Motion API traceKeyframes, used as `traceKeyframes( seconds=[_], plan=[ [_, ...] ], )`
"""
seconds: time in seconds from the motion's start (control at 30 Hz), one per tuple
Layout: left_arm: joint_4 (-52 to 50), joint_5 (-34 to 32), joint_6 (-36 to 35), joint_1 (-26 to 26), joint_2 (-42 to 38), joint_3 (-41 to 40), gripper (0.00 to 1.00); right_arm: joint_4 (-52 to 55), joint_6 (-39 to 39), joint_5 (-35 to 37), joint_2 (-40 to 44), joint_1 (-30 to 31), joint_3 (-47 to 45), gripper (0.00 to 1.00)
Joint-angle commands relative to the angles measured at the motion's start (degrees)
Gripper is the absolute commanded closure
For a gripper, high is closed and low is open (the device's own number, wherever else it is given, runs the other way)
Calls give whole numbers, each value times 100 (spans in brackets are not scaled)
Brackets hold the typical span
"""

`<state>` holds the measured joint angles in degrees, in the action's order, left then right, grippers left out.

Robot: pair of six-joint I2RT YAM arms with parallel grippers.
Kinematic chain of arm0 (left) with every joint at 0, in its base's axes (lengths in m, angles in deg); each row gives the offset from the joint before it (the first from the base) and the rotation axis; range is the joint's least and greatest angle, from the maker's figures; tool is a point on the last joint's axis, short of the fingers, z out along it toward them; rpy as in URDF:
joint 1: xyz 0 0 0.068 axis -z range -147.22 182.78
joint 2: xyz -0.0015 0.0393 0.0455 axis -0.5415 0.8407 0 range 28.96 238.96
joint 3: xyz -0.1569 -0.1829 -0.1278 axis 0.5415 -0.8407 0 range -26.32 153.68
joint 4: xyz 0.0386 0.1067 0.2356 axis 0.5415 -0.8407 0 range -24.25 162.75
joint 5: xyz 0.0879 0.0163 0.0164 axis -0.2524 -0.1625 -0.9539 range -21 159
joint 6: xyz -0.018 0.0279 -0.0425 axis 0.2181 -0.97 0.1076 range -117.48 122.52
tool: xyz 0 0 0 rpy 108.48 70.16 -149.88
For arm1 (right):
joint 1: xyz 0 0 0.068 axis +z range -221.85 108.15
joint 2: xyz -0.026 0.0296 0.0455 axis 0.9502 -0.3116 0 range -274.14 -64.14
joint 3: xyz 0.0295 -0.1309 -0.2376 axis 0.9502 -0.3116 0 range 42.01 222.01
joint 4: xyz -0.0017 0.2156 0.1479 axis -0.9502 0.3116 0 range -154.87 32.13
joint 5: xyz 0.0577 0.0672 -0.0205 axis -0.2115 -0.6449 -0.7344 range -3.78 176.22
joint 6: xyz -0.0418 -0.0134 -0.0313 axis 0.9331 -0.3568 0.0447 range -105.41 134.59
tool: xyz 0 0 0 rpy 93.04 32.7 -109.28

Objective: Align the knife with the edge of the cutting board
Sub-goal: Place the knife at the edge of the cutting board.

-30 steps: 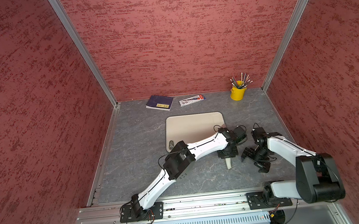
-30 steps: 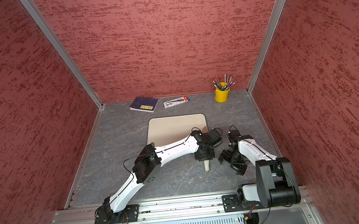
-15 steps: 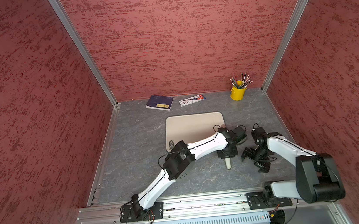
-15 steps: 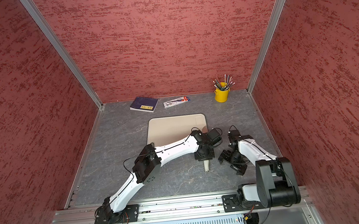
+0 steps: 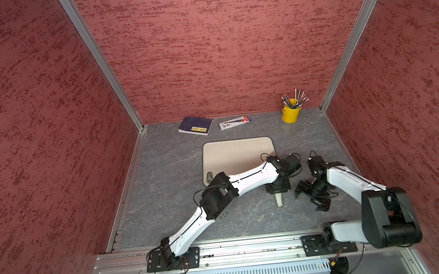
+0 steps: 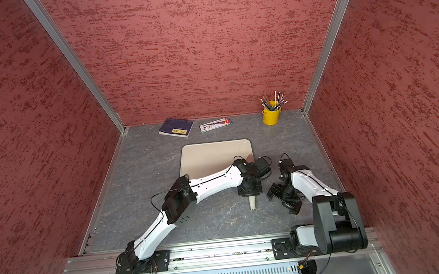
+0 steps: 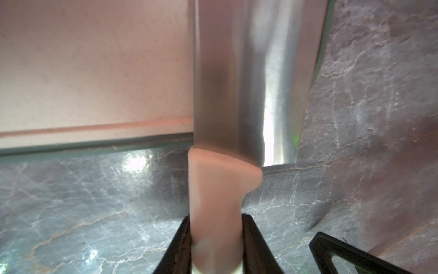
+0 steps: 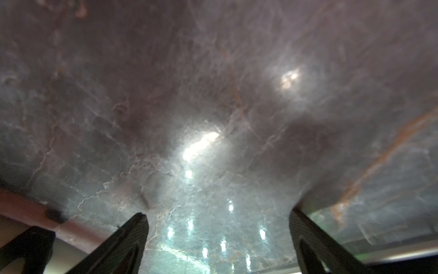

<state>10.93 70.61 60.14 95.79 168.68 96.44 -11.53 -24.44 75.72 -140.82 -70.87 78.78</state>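
1. Left wrist view: the left claw point(image 7: 216, 227) is closed on the knife point(image 7: 234, 106), one finger on either side of the cream handle.
2. Ahead of the claw, the blade lies over the board point(image 7: 94, 59), close beside its side rim. The handle juts past the board's near edge, above the counter point(image 7: 94, 201).
3. Blade and rim run almost parallel, though the gap between them seems to narrow toward the claw. The blade's far tip is out of frame.
4. In both top views the arm hides most of the blade, and only the handle's end shows behind the claw.
5. The right claw point(image 8: 218, 213) stands open and empty over bare counter, beside the left claw and apart from the knife.
6. My judgement is that the grasp and carry are done and the alignment is nearly reached. What remains is a small twist if needed, then laying the knife down, letting go and withdrawing. I cannot tell whether the blade rests on the board or hovers over it.
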Motion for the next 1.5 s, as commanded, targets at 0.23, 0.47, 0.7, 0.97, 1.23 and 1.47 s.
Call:
traceKeyframes(
  seconds=[0.23,0.47,0.7,0.97,1.23,1.47],
  plan=[
    [56,0,27,-54,202,180,100,-68,28,-48,-43,23,-12,2],
    [60,10,29,-62,189,170,98,-78,22,-48,-23,25,-22,2],
    [122,68,18,-62,201,169,73,-70,27,-40,-13,25,-22,2],
    [109,51,0,-60,184,152,49,-53,44,-57,-23,26,-13,2],
    [126,85,-16,-60,192,158,47,-43,53,-66,-19,26,-12,2],
    [102,94,-65,-69,204,148,49,-30,53,-75,-16,26,-8,2]
  ],
)
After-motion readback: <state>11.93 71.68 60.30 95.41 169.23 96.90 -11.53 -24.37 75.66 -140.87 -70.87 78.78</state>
